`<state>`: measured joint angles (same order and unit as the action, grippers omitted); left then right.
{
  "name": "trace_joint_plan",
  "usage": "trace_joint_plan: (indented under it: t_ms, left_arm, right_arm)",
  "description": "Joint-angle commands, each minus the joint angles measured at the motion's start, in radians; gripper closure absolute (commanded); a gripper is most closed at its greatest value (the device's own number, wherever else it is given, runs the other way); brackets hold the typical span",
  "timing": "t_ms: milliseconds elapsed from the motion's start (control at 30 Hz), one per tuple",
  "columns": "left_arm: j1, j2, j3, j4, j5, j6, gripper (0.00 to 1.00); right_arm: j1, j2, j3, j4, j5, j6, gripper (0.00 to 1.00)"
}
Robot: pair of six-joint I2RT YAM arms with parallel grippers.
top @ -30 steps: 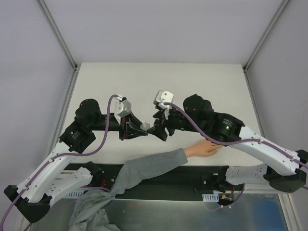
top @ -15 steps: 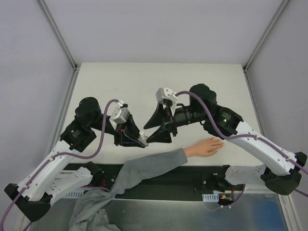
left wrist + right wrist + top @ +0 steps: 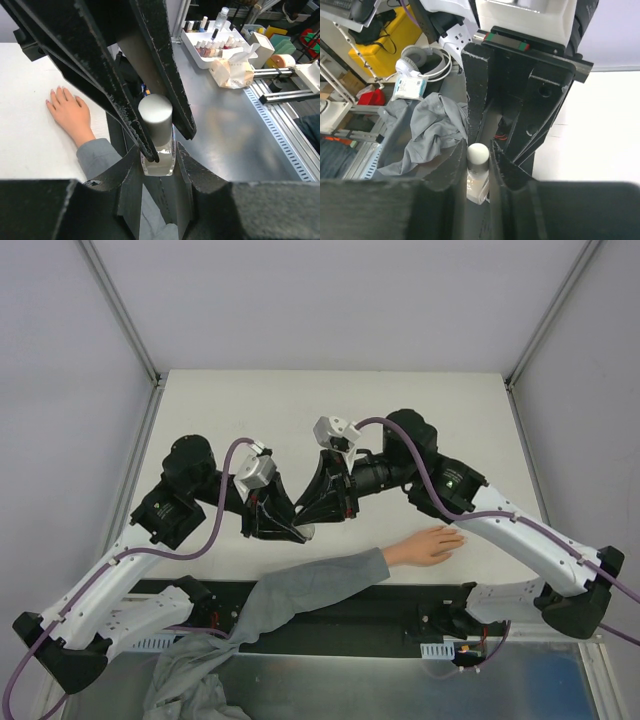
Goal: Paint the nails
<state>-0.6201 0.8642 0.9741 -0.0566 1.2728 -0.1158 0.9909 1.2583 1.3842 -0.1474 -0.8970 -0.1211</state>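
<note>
A small glass bottle of whitish polish with a rounded white cap hangs above the table's near edge. My left gripper is shut on the glass body from the left. From the opposite side my right gripper is shut on the cap, a finger pressed to each side. Seen from the top, left gripper and right gripper meet nose to nose. The pale hand lies flat on the table, right of both grippers, with its grey sleeve trailing off the front edge. Its nails show as tiny tips.
Off the table, a white tray of polish bottles and a crumpled paper pack sit on a metal bench. Grey cloth hangs below the table's front edge. White walls and frame posts close in the tabletop.
My right gripper has swung in and closed its fingers on the cap. My left gripper has carried the bottle a little toward the near edge and tilted it.
</note>
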Motion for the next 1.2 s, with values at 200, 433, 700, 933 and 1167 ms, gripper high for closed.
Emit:
trace_joint_plan:
  t_ms: [200, 433, 700, 933, 1167]
  left_arm:
    - [0.043, -0.016, 0.048, 0.023, -0.414, -0.021, 1.00]
    - [0.045, 0.001, 0.046, -0.012, -0.673, -0.004, 1.00]
    - [0.043, 0.053, 0.031, 0.046, -0.682, -0.036, 1.00]
    - [0.045, 0.010, -0.046, 0.121, -0.716, -0.062, 1.00]
    - [0.045, -0.043, -0.100, 0.123, -0.734, -0.059, 0.72]
  right_arm:
    - [0.008, -0.183, -0.151, 0.017, 0.301, -0.034, 0.99]
    - [0.209, -0.209, -0.153, -0.095, 1.092, -0.089, 1.00]
    - [0.403, -0.082, -0.045, -0.078, 1.613, 0.074, 1.00]
    - [0.437, -0.022, -0.004, -0.106, 1.774, 0.268, 1.00]
    - [0.439, -0.039, -0.004, -0.080, 1.767, 0.193, 1.00]
